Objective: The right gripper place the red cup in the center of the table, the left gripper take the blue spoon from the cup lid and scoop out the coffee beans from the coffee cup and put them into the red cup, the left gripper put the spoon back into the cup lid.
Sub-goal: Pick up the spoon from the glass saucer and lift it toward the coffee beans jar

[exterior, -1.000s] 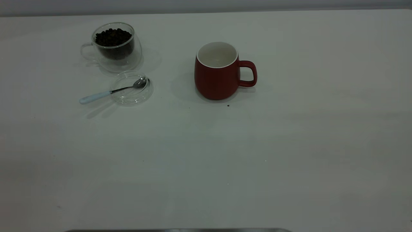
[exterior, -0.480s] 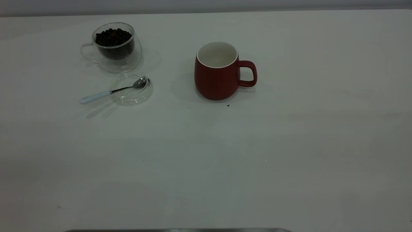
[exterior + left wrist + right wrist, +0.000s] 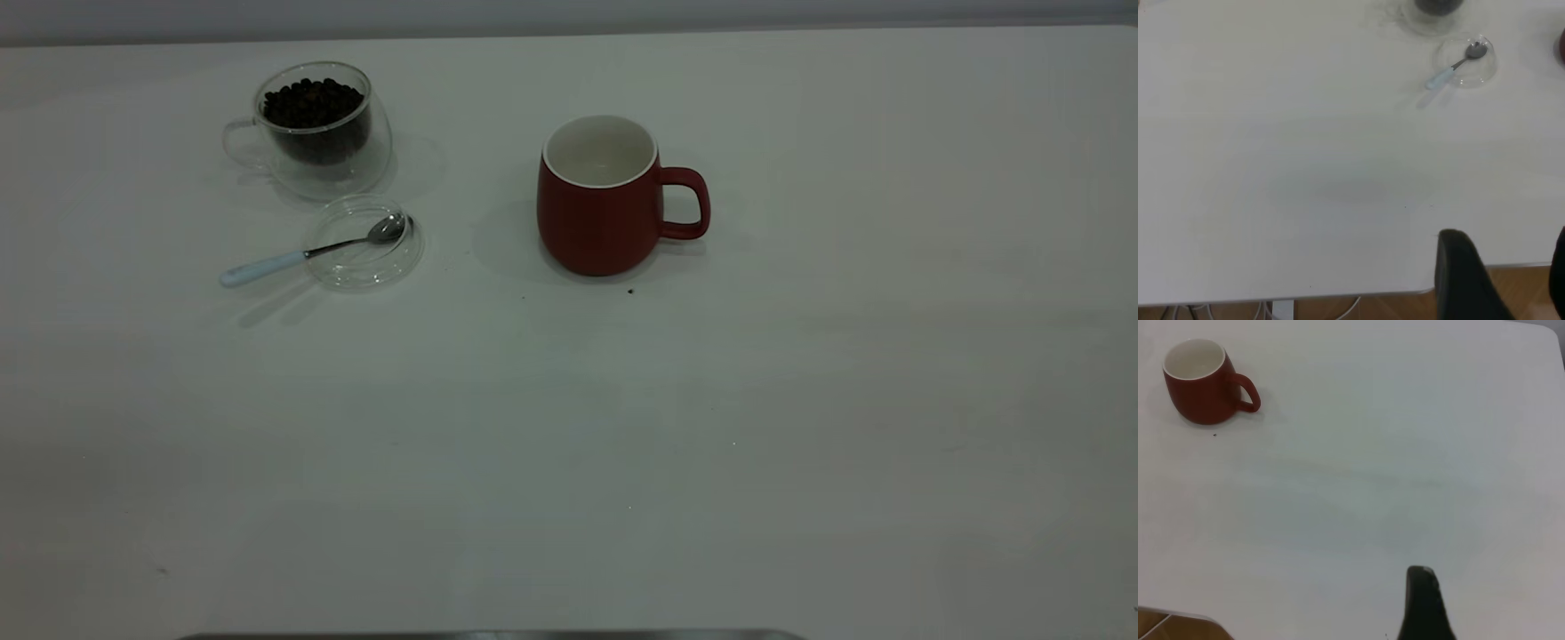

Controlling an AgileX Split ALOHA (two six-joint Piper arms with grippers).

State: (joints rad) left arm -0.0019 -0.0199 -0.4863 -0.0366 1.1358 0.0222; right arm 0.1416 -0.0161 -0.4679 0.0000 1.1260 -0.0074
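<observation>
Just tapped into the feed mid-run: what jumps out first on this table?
The red cup stands upright and empty near the middle of the table, handle toward the right arm's side. Far on the left arm's side, the coffee cup is full of coffee beans. Just in front of it, the blue spoon rests with its bowl in the cup lid.

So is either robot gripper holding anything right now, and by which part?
Nothing is held. The blue spoon lies with its bowl in the cup lid, and the red cup stands alone on the table, with no gripper near either.
</observation>
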